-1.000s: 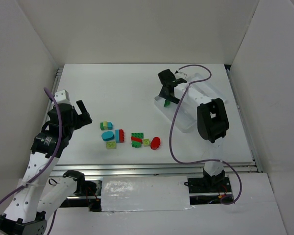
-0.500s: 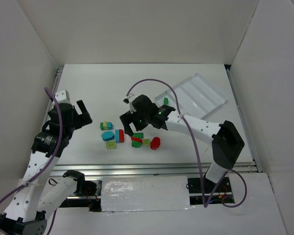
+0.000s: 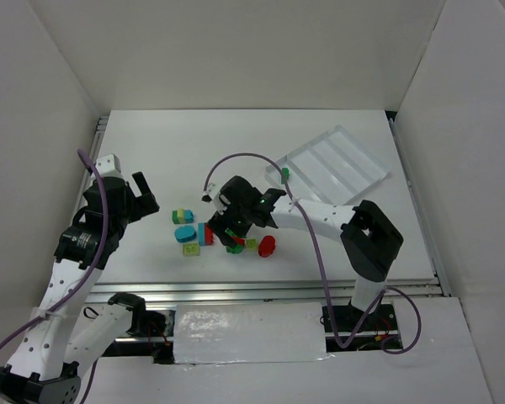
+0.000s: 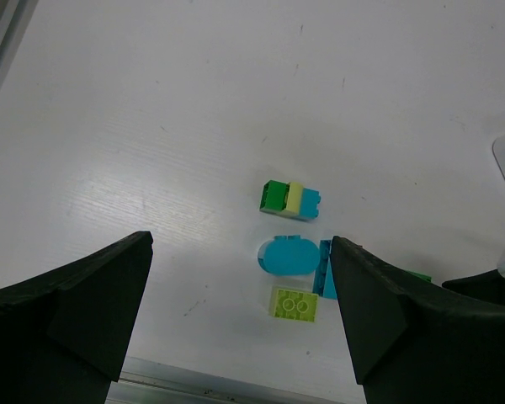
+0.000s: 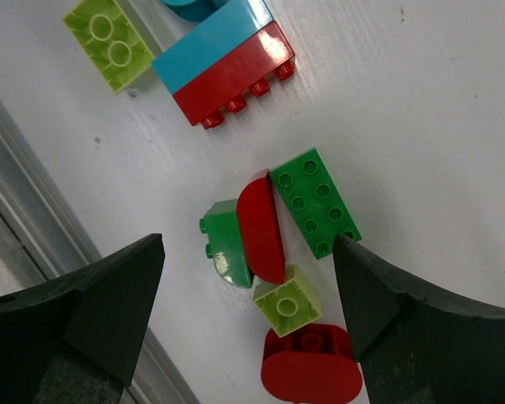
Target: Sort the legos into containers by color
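Note:
Loose legos lie mid-table: a green-yellow-cyan stack point(image 3: 183, 216), a cyan oval point(image 3: 185, 233), a lime brick point(image 3: 190, 249), a cyan-and-red brick point(image 3: 205, 234) and a red oval point(image 3: 267, 246). My right gripper point(image 3: 233, 229) hangs open just above them. Its wrist view shows a green studded brick point(image 5: 315, 202), a red half-round point(image 5: 261, 227), a green rounded piece point(image 5: 227, 244), a small lime cube point(image 5: 288, 300) and the red oval point(image 5: 310, 366) between its fingers point(image 5: 93, 311). One green brick point(image 3: 284, 174) sits at the left end of the white tray point(image 3: 345, 160). My left gripper point(image 3: 139, 202) is open and empty, left of the pile.
White walls enclose the table on three sides. A metal rail point(image 3: 269, 290) runs along the near edge. The right arm's purple cable point(image 3: 307, 227) loops over the table beside the pile. In the left wrist view the stack point(image 4: 291, 199), cyan oval point(image 4: 289, 255) and lime brick point(image 4: 295, 305) lie ahead.
My right arm has swung from the tray down-left to the pile of legos, leaving the green brick at the tray's left end. The left arm has not moved.

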You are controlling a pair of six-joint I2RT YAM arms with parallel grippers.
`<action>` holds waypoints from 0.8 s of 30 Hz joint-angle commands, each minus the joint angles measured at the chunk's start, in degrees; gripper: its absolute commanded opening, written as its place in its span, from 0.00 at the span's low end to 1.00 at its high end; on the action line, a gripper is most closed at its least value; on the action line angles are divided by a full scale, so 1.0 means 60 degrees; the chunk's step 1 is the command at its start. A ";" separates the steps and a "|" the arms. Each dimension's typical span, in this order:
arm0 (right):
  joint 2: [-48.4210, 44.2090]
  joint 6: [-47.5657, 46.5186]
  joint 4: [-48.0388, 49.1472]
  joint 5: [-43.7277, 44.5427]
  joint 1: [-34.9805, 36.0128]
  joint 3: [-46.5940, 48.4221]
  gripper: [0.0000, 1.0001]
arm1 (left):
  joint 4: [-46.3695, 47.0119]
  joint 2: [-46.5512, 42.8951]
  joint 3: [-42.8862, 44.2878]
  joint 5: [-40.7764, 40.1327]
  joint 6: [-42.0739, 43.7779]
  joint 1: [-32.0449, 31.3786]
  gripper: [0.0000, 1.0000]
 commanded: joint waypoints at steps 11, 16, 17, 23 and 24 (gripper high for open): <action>0.0819 -0.0538 -0.0198 0.0228 0.0249 0.0402 0.76 | 0.0378 -0.0069 0.0065 0.0159 0.0195 0.0024 1.00; 0.1068 -0.0537 -0.0300 0.0375 0.0323 0.0548 0.70 | 0.0363 -0.0054 0.0065 0.0173 0.0195 0.0024 0.99; 0.1098 -0.0523 -0.0315 0.0375 0.0352 0.0549 0.70 | 0.0363 -0.0040 0.0080 0.0188 0.0195 0.0024 0.99; 0.1127 -0.0406 -0.0125 0.0697 0.0557 0.0271 0.61 | 0.0378 -0.0039 0.0065 0.0203 0.0195 0.0024 1.00; 0.1185 -0.0391 -0.0110 0.0755 0.0586 0.0256 0.60 | 0.0363 -0.0054 0.0065 0.0203 0.0195 0.0024 1.00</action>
